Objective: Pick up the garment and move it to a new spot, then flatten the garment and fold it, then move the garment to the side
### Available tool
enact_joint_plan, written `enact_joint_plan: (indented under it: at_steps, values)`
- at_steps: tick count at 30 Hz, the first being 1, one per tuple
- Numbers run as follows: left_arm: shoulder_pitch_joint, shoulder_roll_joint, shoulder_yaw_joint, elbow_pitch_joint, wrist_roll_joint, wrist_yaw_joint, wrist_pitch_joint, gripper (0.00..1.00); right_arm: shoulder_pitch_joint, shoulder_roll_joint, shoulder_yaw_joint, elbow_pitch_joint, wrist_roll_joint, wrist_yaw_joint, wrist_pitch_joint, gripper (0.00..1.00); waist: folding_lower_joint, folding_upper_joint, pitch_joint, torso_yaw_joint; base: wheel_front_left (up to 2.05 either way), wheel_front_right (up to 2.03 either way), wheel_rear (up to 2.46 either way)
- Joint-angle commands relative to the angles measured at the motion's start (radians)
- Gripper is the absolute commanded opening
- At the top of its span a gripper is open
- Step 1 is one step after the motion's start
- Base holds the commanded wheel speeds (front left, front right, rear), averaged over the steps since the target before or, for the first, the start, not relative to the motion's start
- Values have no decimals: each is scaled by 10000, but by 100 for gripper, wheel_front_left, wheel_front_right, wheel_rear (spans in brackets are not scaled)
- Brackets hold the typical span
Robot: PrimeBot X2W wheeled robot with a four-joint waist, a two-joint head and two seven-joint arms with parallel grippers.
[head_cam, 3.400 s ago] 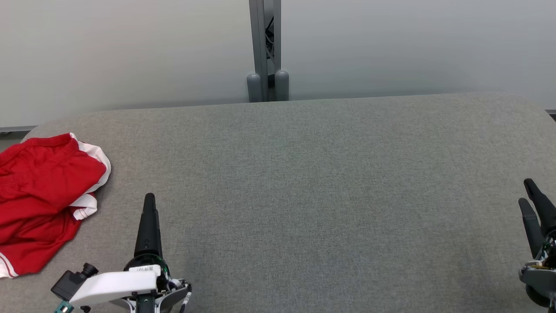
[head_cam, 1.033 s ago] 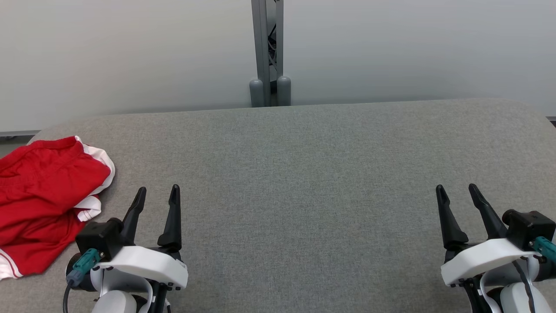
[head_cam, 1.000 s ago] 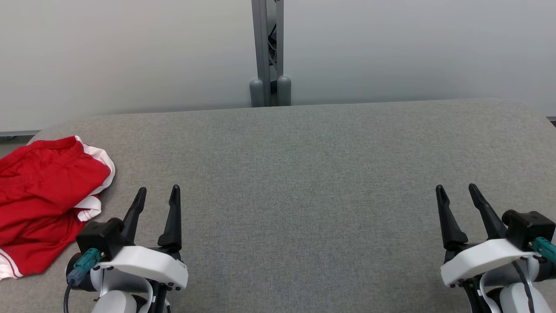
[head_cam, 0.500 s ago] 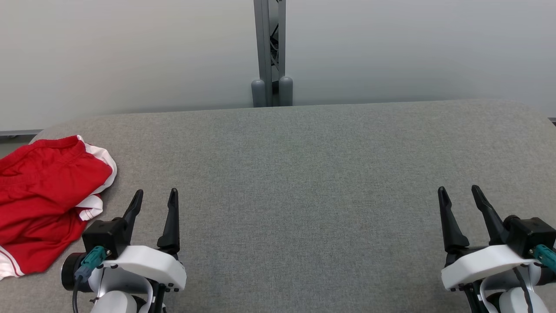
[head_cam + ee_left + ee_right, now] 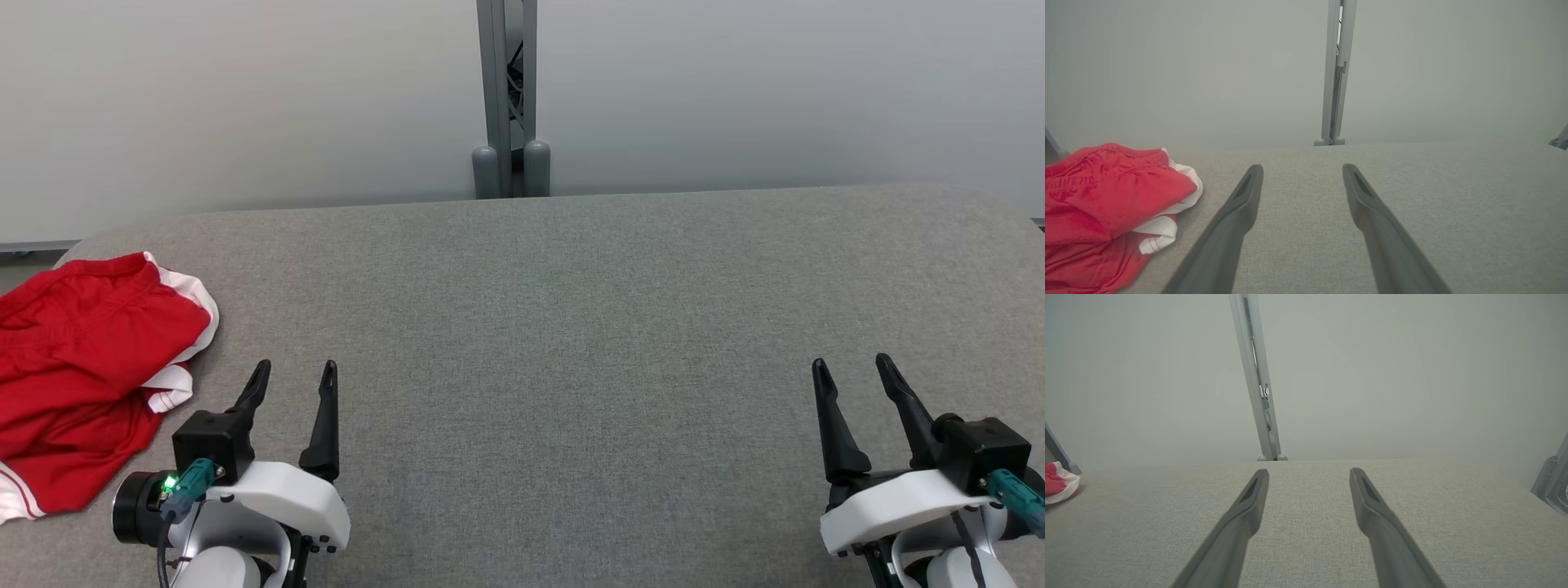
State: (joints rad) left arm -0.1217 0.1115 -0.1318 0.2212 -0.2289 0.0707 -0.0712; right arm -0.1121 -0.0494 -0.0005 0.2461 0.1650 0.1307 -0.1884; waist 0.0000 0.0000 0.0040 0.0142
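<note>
Crumpled, silky red shorts (image 5: 82, 367) with white trim lay bunched at the left edge of the woven grey fabric tabletop (image 5: 571, 327). The left gripper (image 5: 295, 366) and right gripper (image 5: 849, 361) held their tapered dark fingers spread and empty. Both had drawn back slightly since the frame before. A grey metal post (image 5: 506, 98) stood against the pale wall (image 5: 775, 82).

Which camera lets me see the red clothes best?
The head view: it looks down on the red garment, crumpled at the left end of the table, nearly whole. The left wrist view shows it close but side-on, cut by the frame's edge. The right wrist view catches just a small far-off corner.
</note>
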Motion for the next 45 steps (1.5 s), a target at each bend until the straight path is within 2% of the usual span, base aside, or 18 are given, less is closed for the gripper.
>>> enact_joint_plan:
  at_steps: [1, 32, 38, 45]
  values:
    - [-201, 80, 5, -26, 191, 58, 21, 100, 90, -25, 8, 18, -217, 0, -120, 100, 0, 0, 5, 7, 0, 0, 0]
    - [-198, 97, -169, 91, -188, 227, 54, 100, -7, -29, -468, 368, -113, 0, 100, 100, 0, 0, 45, 139, 0, 0, 0]
    - [-335, 58, -190, 158, -310, 245, -21, 100, 0, -27, -459, 296, -210, 0, 89, 100, 0, 0, 76, 673, 0, 0, 0]
    - [-425, 100, -198, 242, -377, 298, -77, 100, 44, -27, -349, 242, -227, 0, 154, 100, 0, 0, 61, 1914, 0, 0, 0]
